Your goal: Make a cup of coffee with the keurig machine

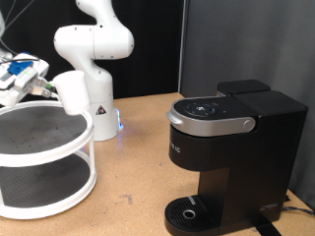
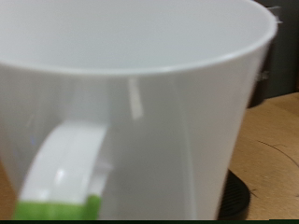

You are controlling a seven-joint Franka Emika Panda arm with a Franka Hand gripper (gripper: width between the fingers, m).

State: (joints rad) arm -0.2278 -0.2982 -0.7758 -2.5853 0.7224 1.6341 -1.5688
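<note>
The cup (image 1: 75, 93) is a plain white mug. It hangs slightly tilted at the tip of my gripper (image 1: 49, 87), just above the back edge of a round rack at the exterior view's left. The gripper looks shut on it. In the wrist view the cup (image 2: 140, 103) fills the frame, with its white handle above the green of my gripper finger, which holds it. The keurig machine (image 1: 231, 157) stands at the exterior view's right, black, with its grey lid handle (image 1: 212, 124) down. Its round drip tray (image 1: 190, 211) is bare.
A white two-tier round rack (image 1: 49, 157) with dark shelves stands at the exterior view's left, under the cup. The arm's white base (image 1: 98, 113) is behind it, with a blue light. The wooden table (image 1: 133, 187) lies between rack and machine. A cable (image 1: 293, 206) trails at the machine's right.
</note>
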